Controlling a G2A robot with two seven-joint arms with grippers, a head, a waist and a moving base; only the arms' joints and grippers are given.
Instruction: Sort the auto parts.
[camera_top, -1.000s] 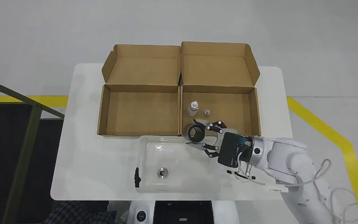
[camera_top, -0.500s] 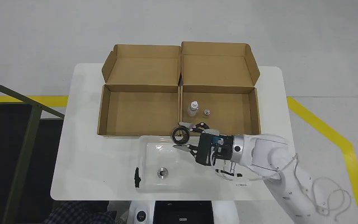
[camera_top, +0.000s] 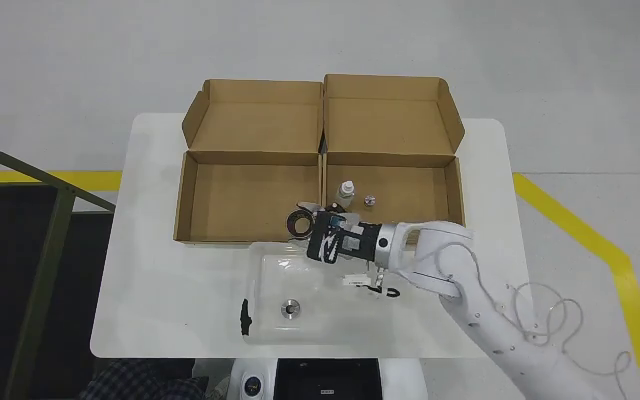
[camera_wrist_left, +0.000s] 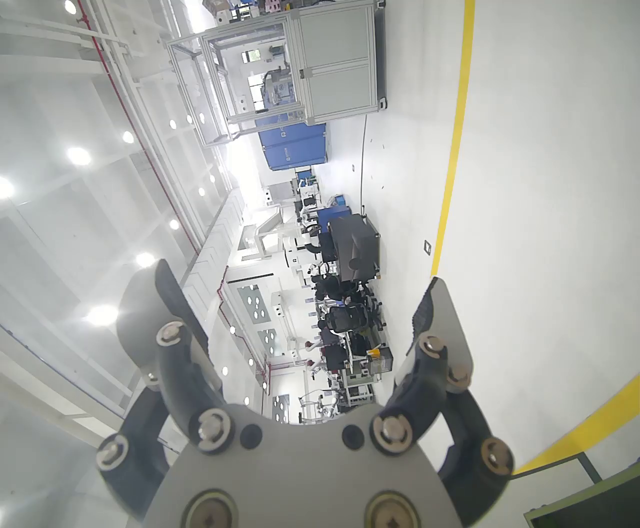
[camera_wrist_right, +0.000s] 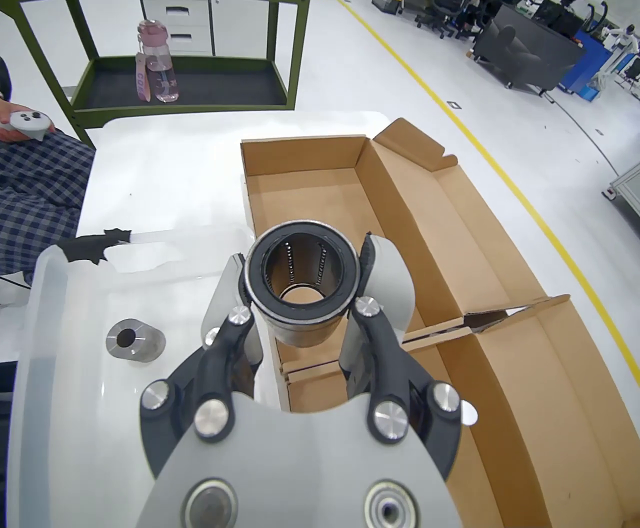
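A black-rimmed steel cylindrical bearing (camera_wrist_right: 302, 287), clenched between the jaws of the right gripper (camera_wrist_right: 306, 272), hangs over the near corner of an empty open brown cardboard box (camera_top: 250, 200), where an early release could bounce it off the wall, while the jaws of the left gripper (camera_wrist_left: 297, 280) gape empty.

It's a factory floor. Yellow lane lines (camera_wrist_left: 452, 150) cross pale flooring, a framed machine enclosure (camera_wrist_left: 325, 60) and workstations (camera_wrist_left: 350, 280) beyond.

Top cam looks down on my table (camera_top: 150, 290), right wrist cam sits close over the same boxes (camera_wrist_right: 305, 195), left wrist cam faces the hall (camera_wrist_left: 525, 150).
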